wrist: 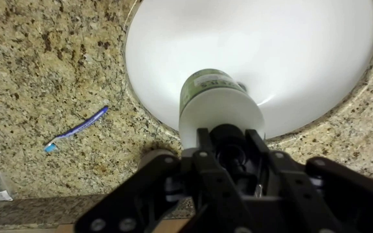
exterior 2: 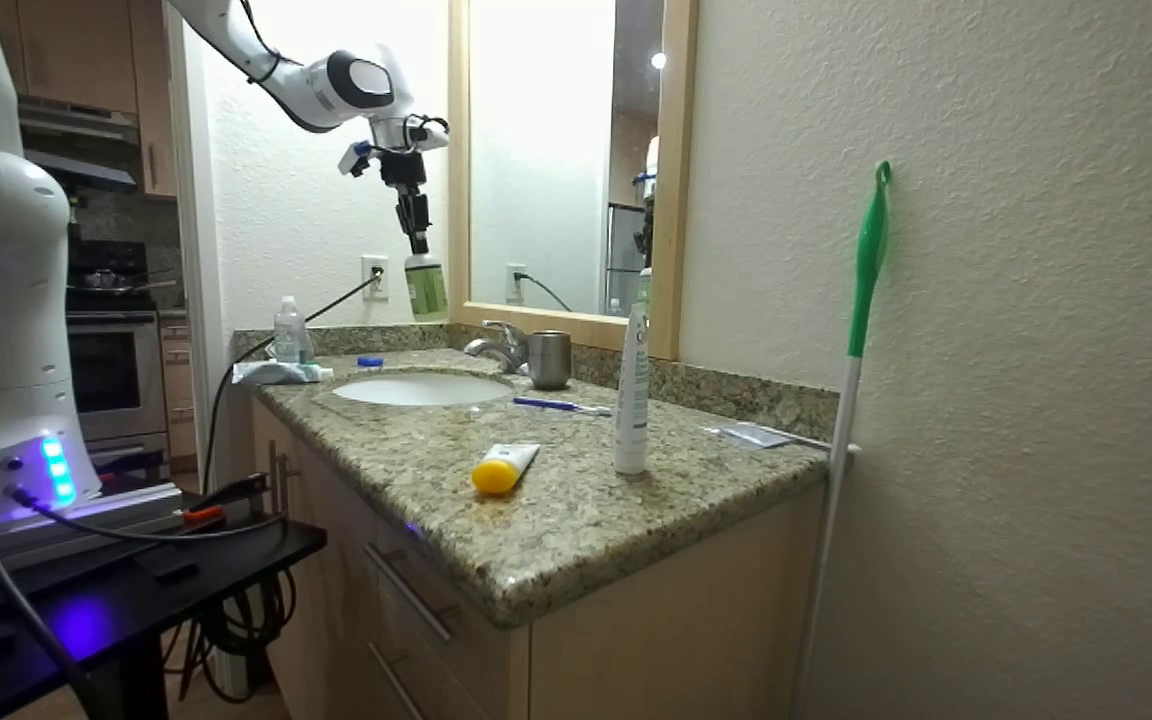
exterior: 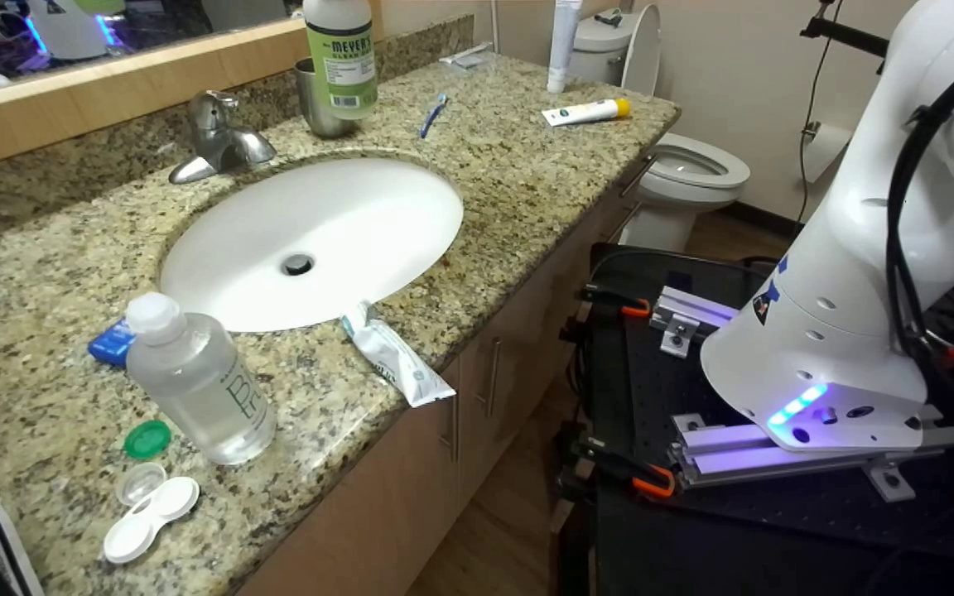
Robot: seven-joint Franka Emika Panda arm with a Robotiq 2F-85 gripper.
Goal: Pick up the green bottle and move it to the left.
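Note:
The green bottle has a green label, a pale translucent body and a black top. It hangs in the air, tilted, in both exterior views (exterior: 344,70) (exterior 2: 427,290) and in the wrist view (wrist: 214,103). My gripper (exterior 2: 418,245) is shut on its black top from above, with one finger on each side in the wrist view (wrist: 227,133). From the wrist the bottle appears over the near rim of the white sink (exterior: 386,223). The gripper is out of view in the exterior view where the bottle covers part of the grey metal cup (exterior: 326,126).
The faucet (exterior: 220,141) and the mirror frame (exterior 2: 576,322) stand behind the sink. A clear bottle (exterior: 204,389), a contact lens case (exterior: 150,521) and a toothpaste tube (exterior: 398,360) lie at one end. A toothbrush (wrist: 78,127), an upright tube (exterior 2: 633,400) and a yellow-capped tube (exterior 2: 506,468) are at the other.

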